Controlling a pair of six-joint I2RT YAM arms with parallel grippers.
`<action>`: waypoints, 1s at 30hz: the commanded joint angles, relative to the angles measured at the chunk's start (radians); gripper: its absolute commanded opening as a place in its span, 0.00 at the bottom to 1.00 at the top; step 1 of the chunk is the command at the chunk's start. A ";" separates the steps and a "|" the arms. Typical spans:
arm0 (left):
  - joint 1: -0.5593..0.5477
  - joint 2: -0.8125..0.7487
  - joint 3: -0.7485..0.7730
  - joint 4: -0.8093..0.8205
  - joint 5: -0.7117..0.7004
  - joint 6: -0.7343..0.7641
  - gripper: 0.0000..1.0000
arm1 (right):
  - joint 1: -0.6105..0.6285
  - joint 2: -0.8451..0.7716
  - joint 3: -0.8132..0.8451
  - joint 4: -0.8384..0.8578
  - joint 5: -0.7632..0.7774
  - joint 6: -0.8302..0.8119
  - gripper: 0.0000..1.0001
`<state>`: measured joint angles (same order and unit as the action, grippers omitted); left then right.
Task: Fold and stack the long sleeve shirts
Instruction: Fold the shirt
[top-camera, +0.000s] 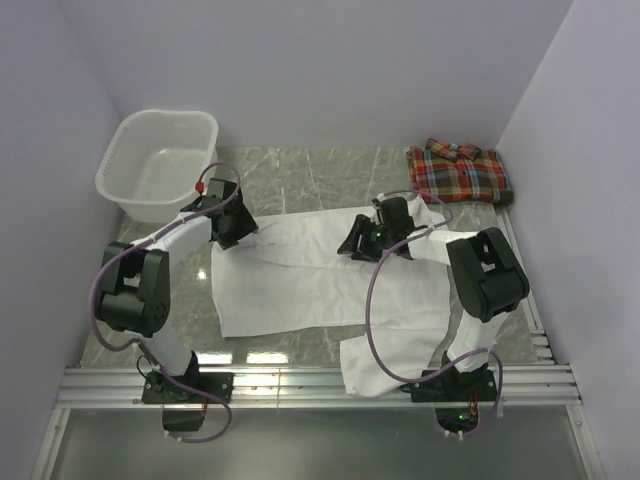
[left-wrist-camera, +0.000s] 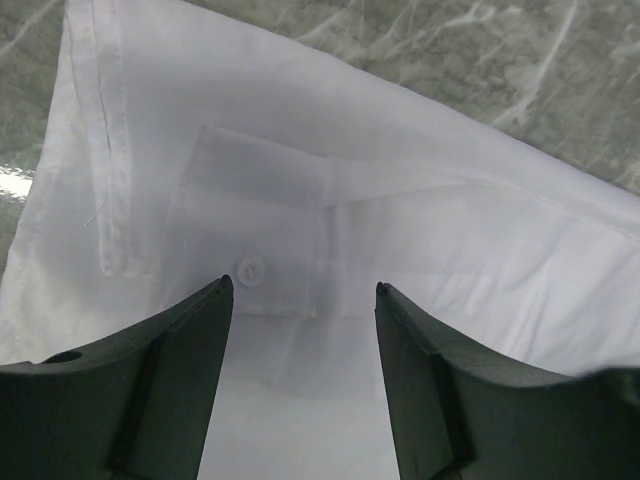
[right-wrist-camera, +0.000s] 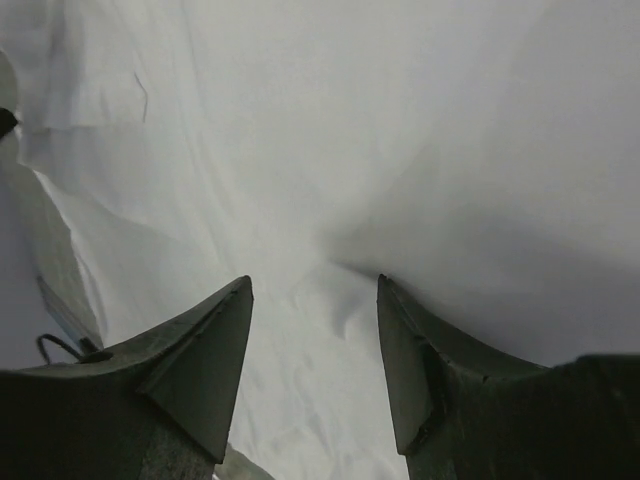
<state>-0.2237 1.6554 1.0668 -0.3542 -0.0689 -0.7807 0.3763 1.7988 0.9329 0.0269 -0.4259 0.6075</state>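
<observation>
Top external: marble table (top-camera: 330, 178), white shirt (top-camera: 290, 290), pale walls (top-camera: 350, 70).

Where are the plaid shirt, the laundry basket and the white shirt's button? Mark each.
plaid shirt (top-camera: 460, 172): top view, folded body.
laundry basket (top-camera: 160, 175): top view, bare inner floor.
white shirt's button (left-wrist-camera: 250, 269): left wrist view, button face.

White shirt (top-camera: 300, 285) partly hidden under left claw (top-camera: 235, 238), right claw (top-camera: 358, 245), cropped in wrist views
</observation>
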 joint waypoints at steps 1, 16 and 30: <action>0.003 0.044 -0.010 0.050 -0.005 -0.045 0.65 | -0.065 0.001 -0.091 0.111 -0.065 0.095 0.61; 0.029 0.102 -0.004 -0.002 -0.092 -0.065 0.64 | -0.277 -0.135 -0.103 0.194 -0.149 0.067 0.61; 0.058 0.136 -0.048 -0.009 -0.075 -0.104 0.63 | -0.464 0.174 0.110 0.294 -0.179 0.129 0.61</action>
<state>-0.1905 1.7458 1.0382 -0.3359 -0.1261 -0.8665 -0.0093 1.9499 0.9970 0.2787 -0.6090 0.7250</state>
